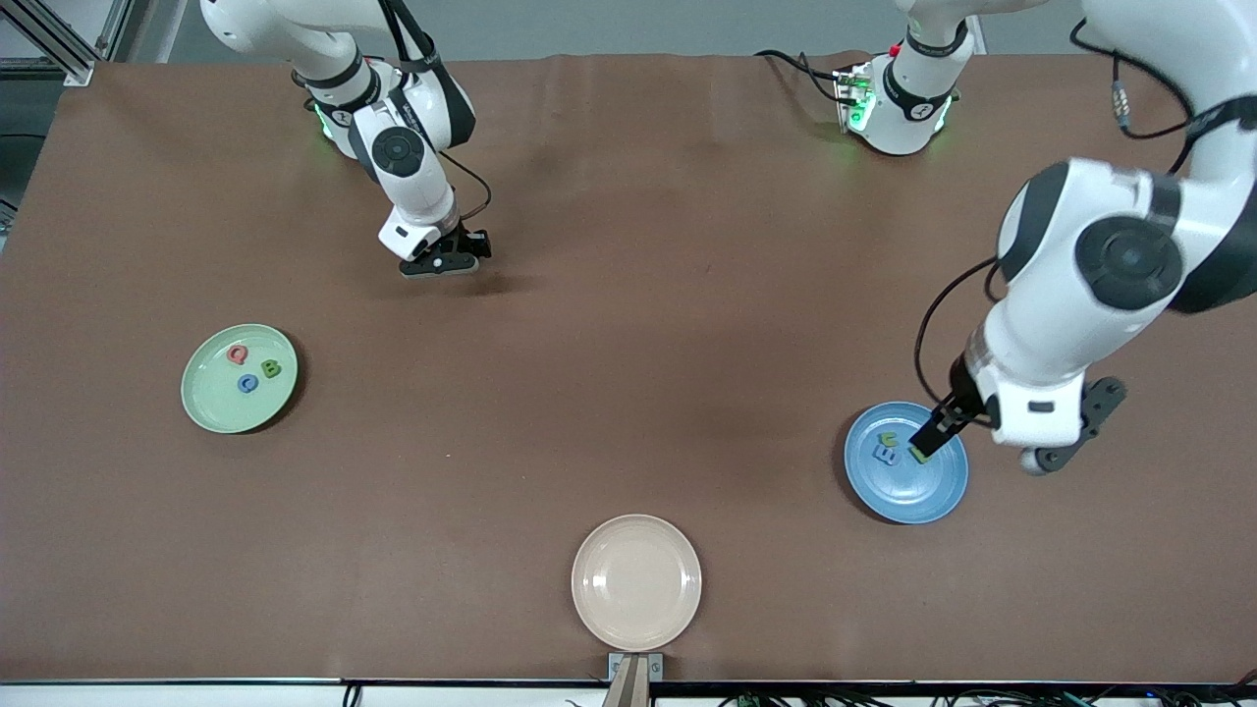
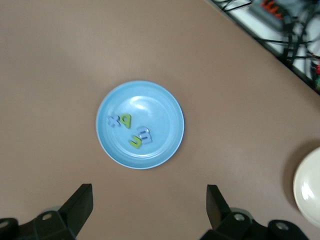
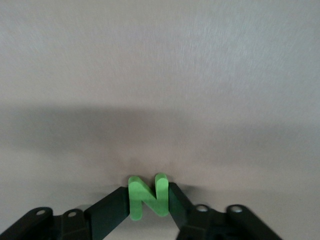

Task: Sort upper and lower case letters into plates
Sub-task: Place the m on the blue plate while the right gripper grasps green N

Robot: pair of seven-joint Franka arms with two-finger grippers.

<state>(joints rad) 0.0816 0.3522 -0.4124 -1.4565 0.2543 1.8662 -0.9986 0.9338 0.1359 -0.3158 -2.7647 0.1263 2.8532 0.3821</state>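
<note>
The pale mint green plate (image 1: 201, 398) lies toward the right arm's end and holds a red Q (image 1: 237, 354), a green B (image 1: 271, 369) and a blue C (image 1: 247, 383). The blue plate (image 1: 908, 491) lies toward the left arm's end and holds several small green and blue letters (image 2: 135, 142). It also shows in the left wrist view (image 2: 160, 107). My left gripper (image 1: 925, 440) hangs open and empty over the blue plate's edge (image 2: 149, 210). My right gripper (image 1: 447, 263) is shut on a green letter N (image 3: 148, 196), low over bare table (image 3: 148, 200).
An empty beige plate (image 1: 636, 581) lies at the table's front edge in the middle, and its rim shows in the left wrist view (image 2: 310, 192). Cables and a rack (image 2: 280, 20) run along the table's edge there.
</note>
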